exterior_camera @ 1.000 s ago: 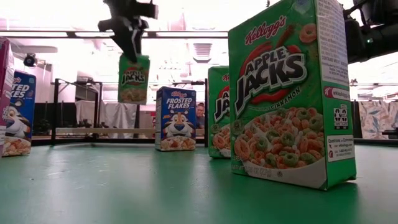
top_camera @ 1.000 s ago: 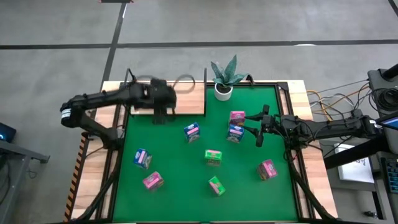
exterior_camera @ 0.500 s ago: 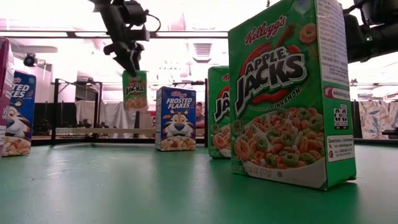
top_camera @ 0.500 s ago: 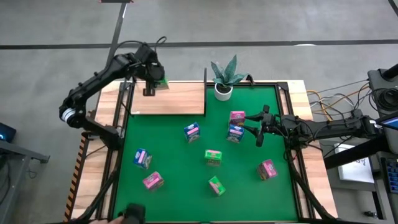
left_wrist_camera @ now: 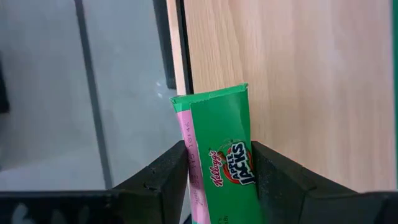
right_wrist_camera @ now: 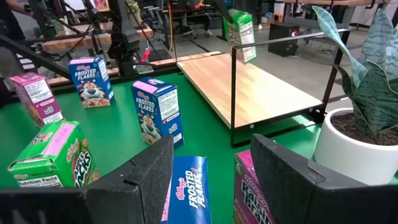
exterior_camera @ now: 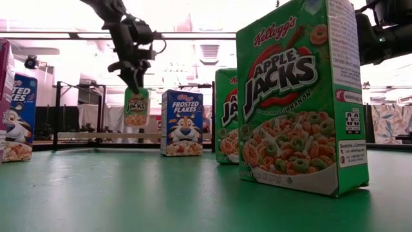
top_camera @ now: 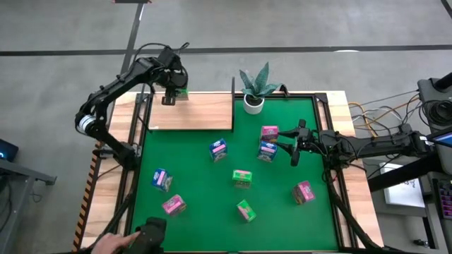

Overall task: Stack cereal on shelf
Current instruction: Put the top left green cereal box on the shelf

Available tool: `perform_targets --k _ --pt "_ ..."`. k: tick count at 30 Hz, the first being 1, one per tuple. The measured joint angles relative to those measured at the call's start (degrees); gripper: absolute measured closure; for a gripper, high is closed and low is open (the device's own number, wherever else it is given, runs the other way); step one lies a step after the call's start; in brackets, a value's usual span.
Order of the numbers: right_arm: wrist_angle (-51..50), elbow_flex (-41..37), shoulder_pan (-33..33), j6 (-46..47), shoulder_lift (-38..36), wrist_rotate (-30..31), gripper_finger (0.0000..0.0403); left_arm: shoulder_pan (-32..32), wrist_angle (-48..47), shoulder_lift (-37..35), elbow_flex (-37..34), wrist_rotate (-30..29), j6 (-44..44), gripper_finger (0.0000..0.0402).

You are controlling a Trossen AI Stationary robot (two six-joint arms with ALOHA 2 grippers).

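The left gripper (top_camera: pixel 171 92) is at the upper left of the high view, over the back edge of the wooden shelf (top_camera: pixel 201 113). Its fingers (left_wrist_camera: pixel 163 180) pinch a green cereal box (left_wrist_camera: pixel 225 168) on both sides. The right gripper (top_camera: pixel 285 147) waits at the middle right, fingers spread wide around nothing, just beside a blue box (top_camera: pixel 267 151) and a pink box (top_camera: pixel 269 132) on the green table (top_camera: pixel 212 190).

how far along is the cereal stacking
Early. Nothing rests on the shelf yet. In hand: the left pincer grips a green Apple Jacks box over the shelf's far left corner. Left: eight boxes on the green table, including the blue box and pink box by the right pincer, which hovers open over them.
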Motion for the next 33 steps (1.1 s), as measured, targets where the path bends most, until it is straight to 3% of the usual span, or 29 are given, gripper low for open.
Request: perform_targets --k 14,33 --pt "0.0 0.0 0.0 0.1 0.0 -0.4 0.0197 2.3 0.1 3.1 0.1 -0.3 -3.2 0.0262" --pt "0.0 0.0 0.0 0.4 0.0 -0.4 0.0197 2.3 -0.7 2.4 0.0 -0.6 -4.9 0.0204"
